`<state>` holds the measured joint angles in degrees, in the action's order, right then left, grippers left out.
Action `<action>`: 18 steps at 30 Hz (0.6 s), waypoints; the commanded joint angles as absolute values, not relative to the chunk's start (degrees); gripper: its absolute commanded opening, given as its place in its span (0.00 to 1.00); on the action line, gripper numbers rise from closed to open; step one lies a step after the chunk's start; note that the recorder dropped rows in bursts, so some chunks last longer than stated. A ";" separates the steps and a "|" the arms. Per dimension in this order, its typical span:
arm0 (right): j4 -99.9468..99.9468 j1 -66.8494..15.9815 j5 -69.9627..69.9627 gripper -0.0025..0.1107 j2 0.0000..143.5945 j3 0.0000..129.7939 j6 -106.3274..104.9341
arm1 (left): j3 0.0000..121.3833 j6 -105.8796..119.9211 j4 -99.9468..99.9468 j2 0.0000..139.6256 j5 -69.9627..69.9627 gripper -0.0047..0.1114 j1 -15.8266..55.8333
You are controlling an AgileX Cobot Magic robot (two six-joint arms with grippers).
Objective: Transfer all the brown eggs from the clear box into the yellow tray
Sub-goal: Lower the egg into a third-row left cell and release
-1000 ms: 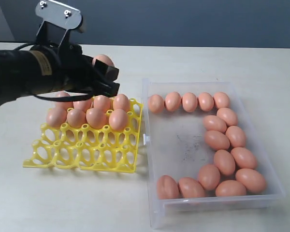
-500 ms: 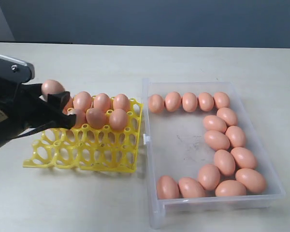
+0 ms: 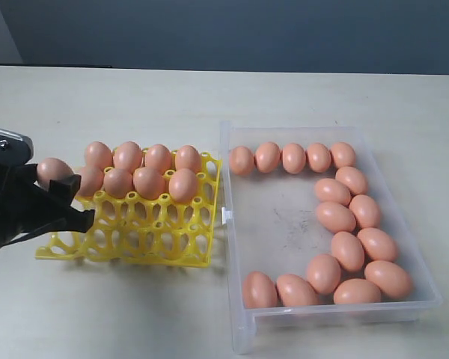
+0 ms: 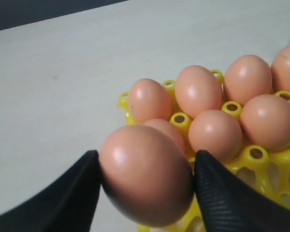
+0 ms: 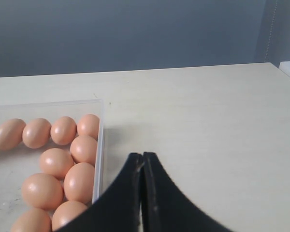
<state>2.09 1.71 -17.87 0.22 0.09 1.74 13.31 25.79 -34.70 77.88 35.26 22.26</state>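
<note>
The left end effector (image 4: 146, 191), at the exterior frame's left edge, clasps one smooth orange-brown egg (image 4: 145, 169) beside the left side of the bright yellow lattice plastic egg tray (image 3: 135, 241) holding eight more, sixteen others lining the transparent rectangular plastic box (image 3: 284, 224) at right, while the right end effector (image 5: 143, 164) is pinched closed, empty.
</note>
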 commanded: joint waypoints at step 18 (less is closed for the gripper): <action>2.04 1.70 -17.49 0.02 0.00 0.00 1.48 | 13.20 21.43 -31.78 83.69 34.62 0.04 22.30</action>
<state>2.09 1.71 -17.87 0.22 0.09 1.74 13.31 22.28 -32.38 83.45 33.59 22.26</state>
